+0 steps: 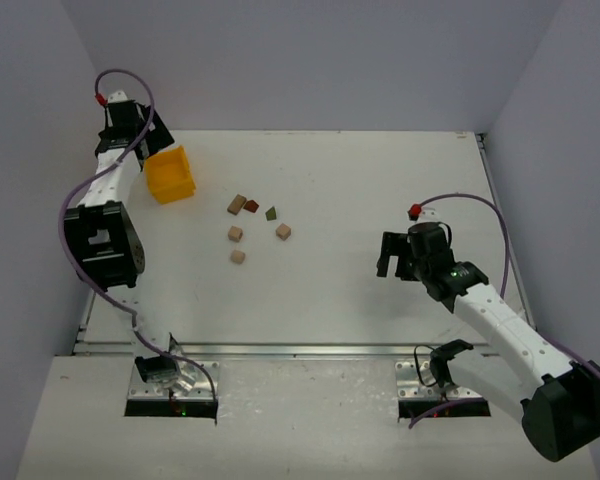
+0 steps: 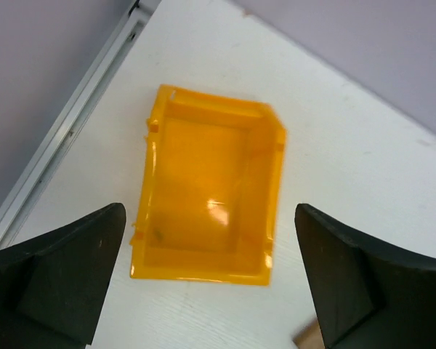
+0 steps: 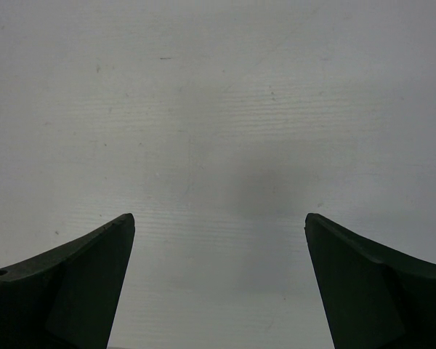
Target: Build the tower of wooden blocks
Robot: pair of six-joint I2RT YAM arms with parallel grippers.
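Several small wood blocks lie loose and apart on the white table, none on top of another. They are a long tan block (image 1: 237, 204), a dark red one (image 1: 251, 206), an olive-green one (image 1: 271, 212) and three tan cubes (image 1: 283, 231), (image 1: 235, 234), (image 1: 238, 256). No tower stands in view. My left gripper (image 1: 145, 140) (image 2: 209, 211) hangs open above the yellow bin (image 2: 207, 193), holding nothing. My right gripper (image 1: 392, 256) (image 3: 219, 218) is open over bare table, right of the blocks.
The yellow bin (image 1: 169, 174) sits empty at the table's back left, close to the left rail (image 2: 65, 131). A tan block's corner (image 2: 309, 338) peeks in beside my left gripper's right finger. Grey walls close off the back and both sides.
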